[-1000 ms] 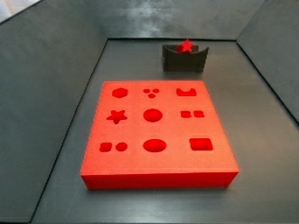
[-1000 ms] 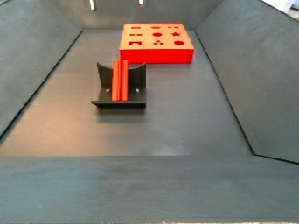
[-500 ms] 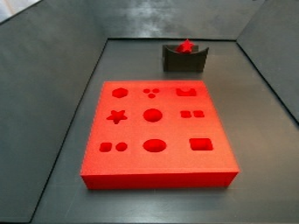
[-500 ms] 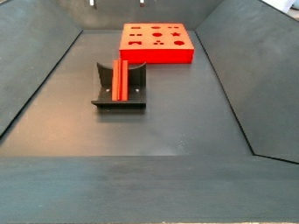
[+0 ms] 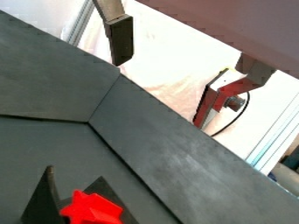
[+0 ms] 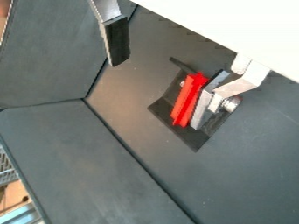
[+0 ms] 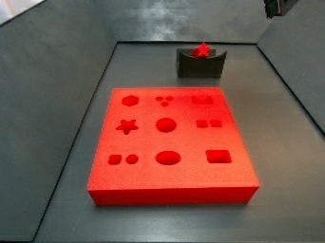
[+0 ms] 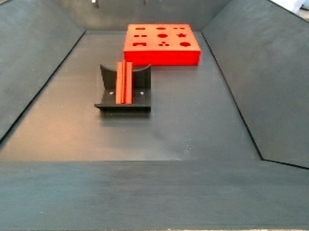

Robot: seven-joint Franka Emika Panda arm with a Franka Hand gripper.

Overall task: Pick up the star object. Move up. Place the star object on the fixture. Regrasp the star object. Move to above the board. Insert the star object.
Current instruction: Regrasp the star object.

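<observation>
Plainly, the star object (image 7: 200,49) is seen resting in the notch on top of the fixture (image 7: 200,65), its five-pointed end turned toward the camera in a side view. In a side view from the opposite end it (image 8: 123,83) appears as a long red bar lying along the fixture (image 8: 125,89), between the dark upright walls. In a wrist view the star end (image 5: 91,208) is caught at the edge of the picture, seated in the dark notch (image 5: 47,199); in a wrist view from above, the red bar (image 6: 188,98) is seen lying in the fixture (image 6: 201,124), partly hidden behind one silver finger.

The board (image 7: 170,144) lies flat on the dark desk (image 7: 286,180), well apart from the fixture and nearer the camera in that side view; its recessed holes face upward and nothing is seated in them. In a side view from the other end the board (image 8: 162,44) is found beyond the fixture, near the far wall.

The tool (image 6: 176,56) is held high above the fixture, wide open, with nothing between its fingers (image 6: 115,39). In both wrist views the two plates are seen far apart, and the star object is touched by neither. In a side view only a dark scrap of the tool (image 7: 273,7) is visible at the upper edge of the picture.
</observation>
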